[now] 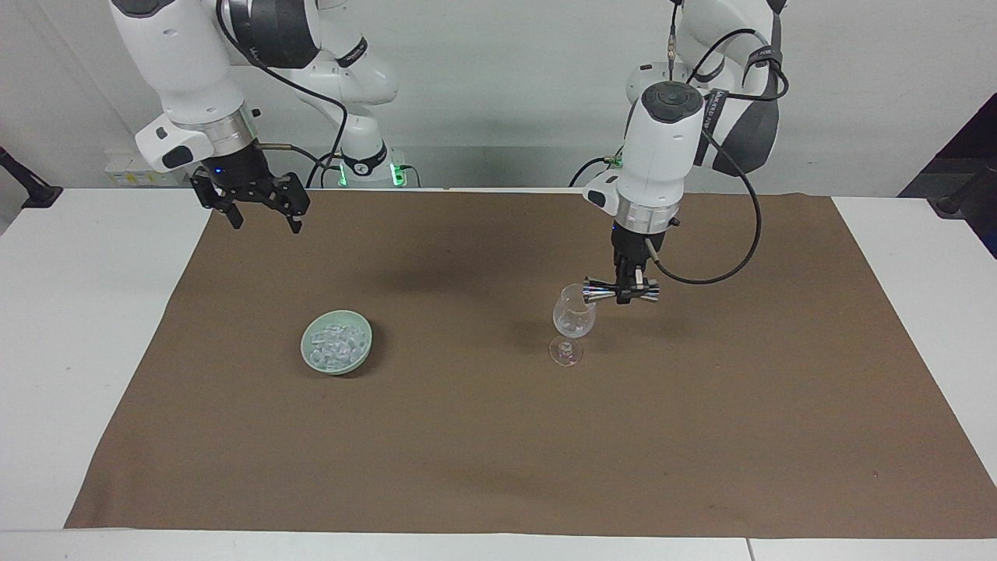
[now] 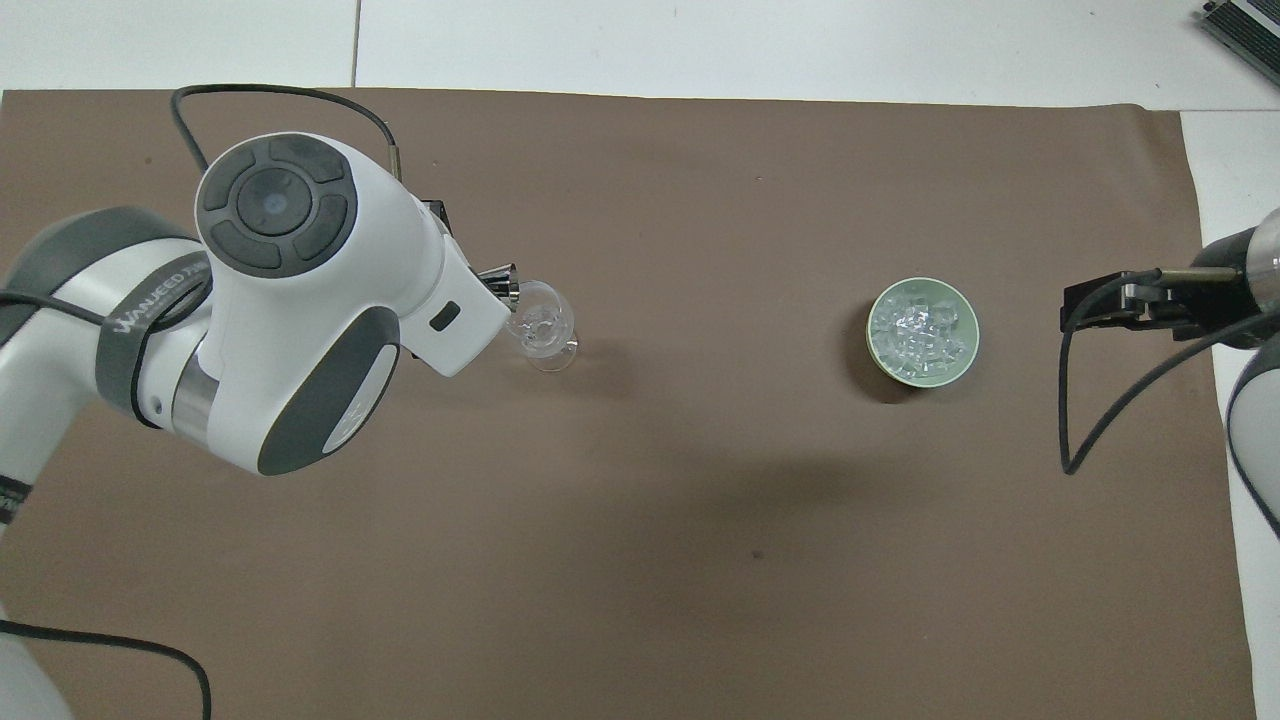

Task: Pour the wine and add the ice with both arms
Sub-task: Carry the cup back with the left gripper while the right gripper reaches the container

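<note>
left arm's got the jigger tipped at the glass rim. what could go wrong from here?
1. The left gripper holds the metal jigger sideways with its mouth at the rim of the stemmed glass. A small drift toward the glass could knock it over.
2. The jigger's mouth sits at the rim's edge, not over the centre, so liquid may spill onto the brown mat.
3. The ice is still in the green bowl; the right gripper waits open.

stemmed glass [image 2: 541, 328], bowl [image 2: 922, 330] of ice [image 2: 915, 330]
</note>
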Tool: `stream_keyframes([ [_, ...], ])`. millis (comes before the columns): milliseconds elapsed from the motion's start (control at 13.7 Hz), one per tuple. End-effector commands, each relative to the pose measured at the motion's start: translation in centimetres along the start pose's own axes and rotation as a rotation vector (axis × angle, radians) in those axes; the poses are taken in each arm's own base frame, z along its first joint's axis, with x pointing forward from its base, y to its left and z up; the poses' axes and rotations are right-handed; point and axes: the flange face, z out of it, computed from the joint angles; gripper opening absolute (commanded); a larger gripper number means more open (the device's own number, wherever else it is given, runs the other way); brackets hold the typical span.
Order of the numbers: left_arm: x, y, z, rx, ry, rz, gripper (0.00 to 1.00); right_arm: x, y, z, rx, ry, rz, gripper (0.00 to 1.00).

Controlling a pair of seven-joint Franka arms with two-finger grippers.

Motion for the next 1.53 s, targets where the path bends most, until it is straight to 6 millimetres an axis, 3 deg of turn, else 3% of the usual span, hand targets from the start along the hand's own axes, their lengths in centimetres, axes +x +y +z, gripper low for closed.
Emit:
stream_keyframes([
  [0, -1.8, -1.4, -0.3, 0.005, -0.011, -0.045, 0.00, -0.6, 0.1, 0.0, 0.009, 0.016, -0.023, 1.00],
  [292, -6.2, -3.3, 0.8, -0.046, 0.061, -0.081, 0.00, -0.5, 0.3, -0.1, 0.009, 0.018, -0.018, 1.00],
  [511, -12.2, -5.8, 1.0, -0.088, 0.287, -0.058, 0.00, -0.5, 0.8, 0.0, 0.009, 0.015, -0.009, 1.00],
  [876, -21.8, -6.4, 4.6, -0.188, 0.547, -0.092, 0.00, -0.2, 1.1, 1.1, 0.006, -0.002, -0.005, 1.00],
  [1095, -26.2, -7.0, 7.3, -0.192, 0.739, -0.135, 0.00, 1.0, -0.4, 3.8, 0.010, 0.021, -0.023, 1.00],
  [1460, -35.0, -5.5, 12.0, -0.206, 0.998, -0.197, 0.00, 4.2, -1.5, 9.6, 0.016, 0.053, -0.023, 1.00],
])
